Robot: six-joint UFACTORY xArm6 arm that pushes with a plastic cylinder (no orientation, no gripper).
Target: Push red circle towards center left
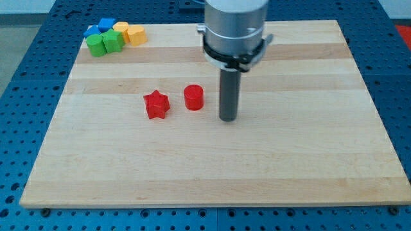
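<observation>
**Tip beside red circle, no contact**

My tip [228, 119] rests on the wooden board [212, 167] — a bare rod, nothing to open, nothing held. Red circle [193, 97] sits near, toward the view's left and slightly up, a gap between. Red star [156, 104] lies farther left. Blue, green, yellow blocks [114, 36] clustered far up-left (shapes unclear).

1. Pale wooden board [212, 173] made of glued strips, lying on a blue perforated bench [26, 64]
2. Near the centre: red circle [193, 97], with red star [155, 104] just beside it at 9 o'clock
3. My tip [228, 119] rests on the board at 3 o'clock of the circle, apart
4. Toward 10 o'clock: clustered blue blocks [101, 28], green blocks [104, 43], yellow blocks [130, 33]
</observation>
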